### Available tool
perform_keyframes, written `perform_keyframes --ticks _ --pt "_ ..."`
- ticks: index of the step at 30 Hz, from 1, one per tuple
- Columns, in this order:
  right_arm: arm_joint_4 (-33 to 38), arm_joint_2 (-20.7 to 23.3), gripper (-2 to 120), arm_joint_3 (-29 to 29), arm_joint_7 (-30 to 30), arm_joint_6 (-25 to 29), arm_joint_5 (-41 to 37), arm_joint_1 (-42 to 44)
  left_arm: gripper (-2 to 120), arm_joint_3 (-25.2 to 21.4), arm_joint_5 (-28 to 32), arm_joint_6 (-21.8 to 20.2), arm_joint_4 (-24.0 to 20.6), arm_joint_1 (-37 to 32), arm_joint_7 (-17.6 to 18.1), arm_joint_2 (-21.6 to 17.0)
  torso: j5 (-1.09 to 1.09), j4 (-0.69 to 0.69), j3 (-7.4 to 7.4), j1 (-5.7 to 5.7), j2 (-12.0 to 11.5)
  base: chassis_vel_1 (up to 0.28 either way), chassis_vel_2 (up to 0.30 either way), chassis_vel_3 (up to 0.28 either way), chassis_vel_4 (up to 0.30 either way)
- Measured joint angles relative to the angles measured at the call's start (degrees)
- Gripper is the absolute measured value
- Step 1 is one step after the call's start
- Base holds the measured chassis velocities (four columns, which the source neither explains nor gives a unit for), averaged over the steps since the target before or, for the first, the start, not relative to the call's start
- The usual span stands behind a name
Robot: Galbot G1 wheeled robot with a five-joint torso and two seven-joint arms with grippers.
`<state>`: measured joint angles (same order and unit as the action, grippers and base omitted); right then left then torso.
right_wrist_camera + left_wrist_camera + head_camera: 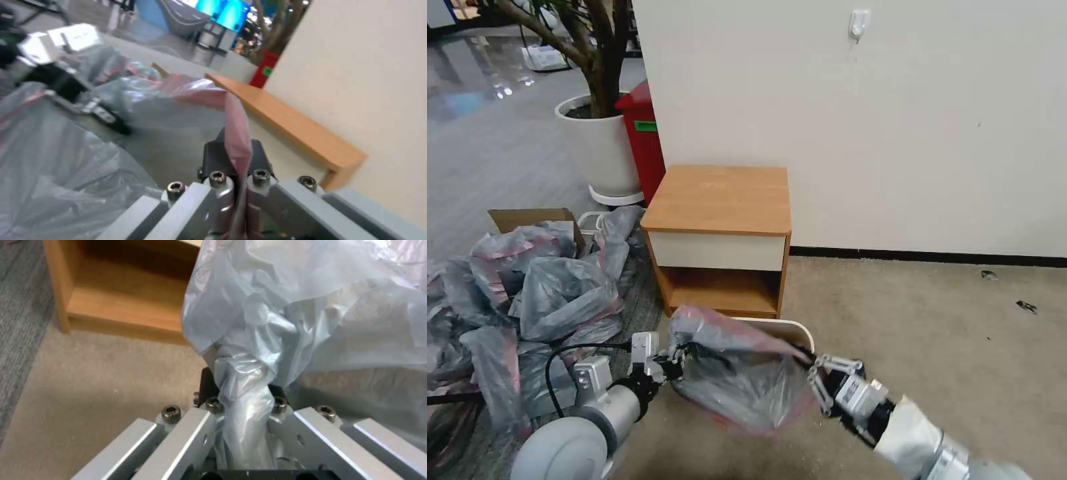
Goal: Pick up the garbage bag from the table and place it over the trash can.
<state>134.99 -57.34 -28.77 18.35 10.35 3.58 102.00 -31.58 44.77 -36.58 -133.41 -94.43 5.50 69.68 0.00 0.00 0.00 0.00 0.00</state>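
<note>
The garbage bag point(740, 380) is already off the worktop point(720, 197), whose wooden top lies bare. It hangs stretched between the two claws, low in front of the nightstand's open shelf. The left claw point(675, 363) is clamped on a twisted bunch of grey film at one side of the bag's mouth; in the left wrist view the film runs straight down between its fingers. The right claw point(817, 373) is pinched on the pink rim band at the opposite side, and the right wrist view shows that band folded between its pads.

The trash can point(787, 327) stands on the carpet just before the nightstand, behind and partly under the spread bag, with a strip of its cream rim showing past the plastic. So the pick-up looks done, and what seems left is to open the mouth wider, bring it down around the rim and seat the band on all sides.

To the robot's left lies a heap of similar bags point(540, 293) beside a cardboard box point(527, 219); a white plant pot point(602, 150) and a red bin point(644, 137) stand farther back by the wall. None of these lies between bag and can. The nightstand itself is close behind the can, which could crowd the far edge of the bag.
</note>
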Motion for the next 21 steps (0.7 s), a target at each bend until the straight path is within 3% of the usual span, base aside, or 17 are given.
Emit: perform_keyframes --ticks 16,21 --pt "-2.56 1.65 0 -2.5 -3.64 -3.54 -2.8 -1.57 3 0.3 -1.02 2.01 -1.72 -1.2 -2.01 0.0 0.0 0.0 0.0 0.0 0.0 0.0 0.0 0.0 0.0" --pt "-2.6 2.2 0 -2.88 -5.44 -6.81 -4.46 -1.29 3 0.32 -1.04 2.96 -1.78 -1.22 -2.78 0.01 0.0 0.0 0.0 0.0 0.0 0.0 0.0 0.0 0.0"
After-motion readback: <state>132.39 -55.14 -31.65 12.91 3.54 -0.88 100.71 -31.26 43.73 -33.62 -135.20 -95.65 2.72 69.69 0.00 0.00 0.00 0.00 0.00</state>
